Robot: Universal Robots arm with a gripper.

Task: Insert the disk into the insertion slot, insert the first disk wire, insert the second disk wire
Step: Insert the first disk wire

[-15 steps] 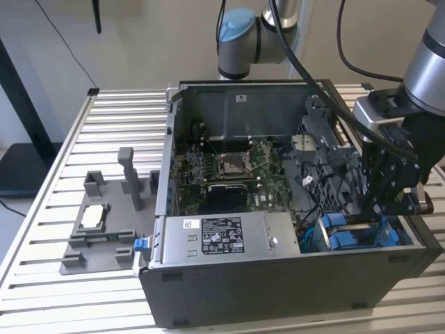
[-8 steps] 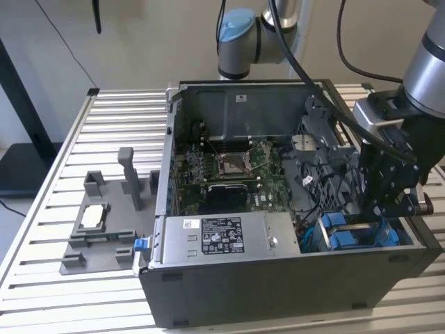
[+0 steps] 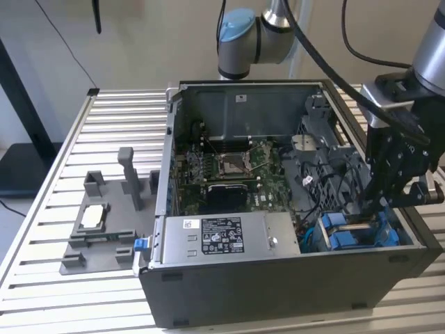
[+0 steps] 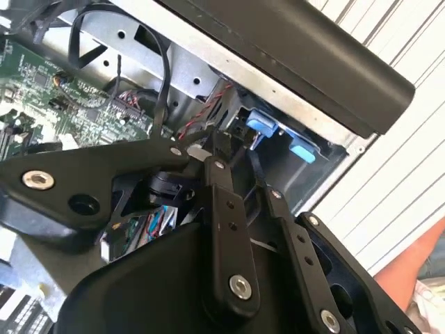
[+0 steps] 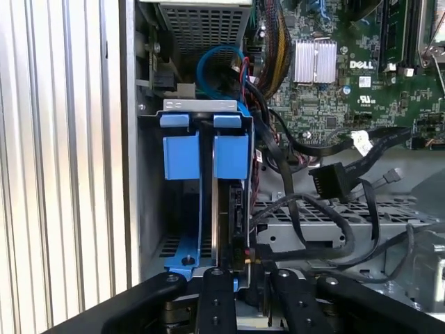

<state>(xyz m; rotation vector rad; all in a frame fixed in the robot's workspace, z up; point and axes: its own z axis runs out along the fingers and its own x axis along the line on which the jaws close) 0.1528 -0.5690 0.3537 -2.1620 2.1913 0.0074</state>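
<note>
Jaws are pulled in close with a small black connector between them. I'd call that gripping it, and it's right up against the end of the disk. The gripper is down in the drive bay, at the corner of the computer case nearest the camera, on the exterior view's right.

The disk itself looks done to me. It's standing on edge inside the bay in its blue carrier, not lying out on the slatted table.

So I reckon I'm on a wire step. I can't tell if that connector is fully seated or only lined up.

Further out, a loose black plug hangs on its cable over the bay cage, near the motherboard. My guess is that's the other wire, not in yet.
</note>
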